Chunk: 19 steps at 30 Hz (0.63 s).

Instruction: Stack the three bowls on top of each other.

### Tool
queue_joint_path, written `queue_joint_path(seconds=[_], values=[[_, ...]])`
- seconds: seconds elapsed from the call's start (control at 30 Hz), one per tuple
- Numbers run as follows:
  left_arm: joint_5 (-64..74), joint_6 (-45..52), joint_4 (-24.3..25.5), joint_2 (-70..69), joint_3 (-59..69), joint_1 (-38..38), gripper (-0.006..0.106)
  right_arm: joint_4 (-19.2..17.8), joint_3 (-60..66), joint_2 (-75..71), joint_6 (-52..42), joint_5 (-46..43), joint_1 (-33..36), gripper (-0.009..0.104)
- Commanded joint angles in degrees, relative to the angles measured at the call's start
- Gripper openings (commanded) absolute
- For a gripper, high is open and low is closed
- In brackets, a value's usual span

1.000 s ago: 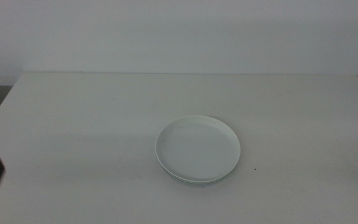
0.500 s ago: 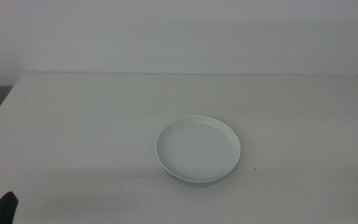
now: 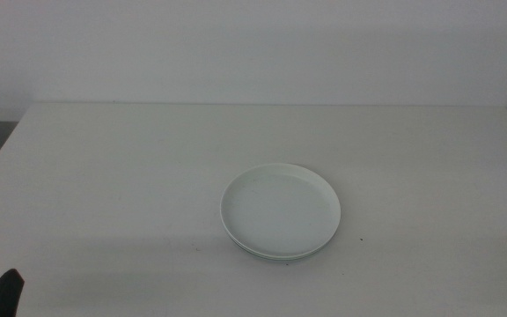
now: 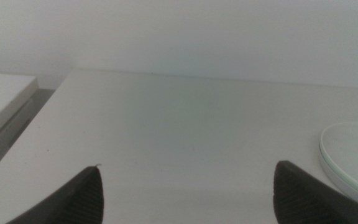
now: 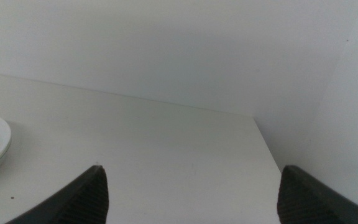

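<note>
Bowls: the stack of bowls (image 3: 280, 211) sits on the bench, a little toward 4 o'clock from its middle. The white bowl (image 3: 280, 207) is on top; under its near edge a thin mint green rim (image 3: 275, 256) shows. I cannot pick out a grey bowl as a separate layer.
Progress: as I judge it, the stacking is done or almost done, because no single bowl lies anywhere else on the bench. If the grey one is inside the stack, nothing is left but to move the arms away.
Left gripper: the left gripper (image 4: 188, 186) hangs low over the bench at about 8 o'clock from the stack, well apart from it. Its fingers (image 4: 73, 199) are wide apart and hold nothing.
Right gripper: the right gripper (image 5: 191, 190) waits at the 3 o'clock side, out of the middle view. Its fingers are also wide apart and empty.
Bench: the bench (image 3: 130, 176) is white and matt, with a few tiny dark specks near the stack.
Room: a plain pale wall (image 3: 253, 44) stands behind the bench at 12 o'clock.
</note>
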Motion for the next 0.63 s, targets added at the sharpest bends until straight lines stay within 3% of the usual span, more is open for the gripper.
queue_joint_path(seconds=[0.0,0.6], values=[[-1.5,-0.1,0.0,-0.2,0.0,0.0,0.094,0.0,0.2,-0.3,-0.3,-0.8,-0.4,0.091],[-2.1,0.0,1.6,-0.2,0.0,0.0,0.094,0.0,0.2,-0.3,-0.1,-0.8,-0.4,0.091]])
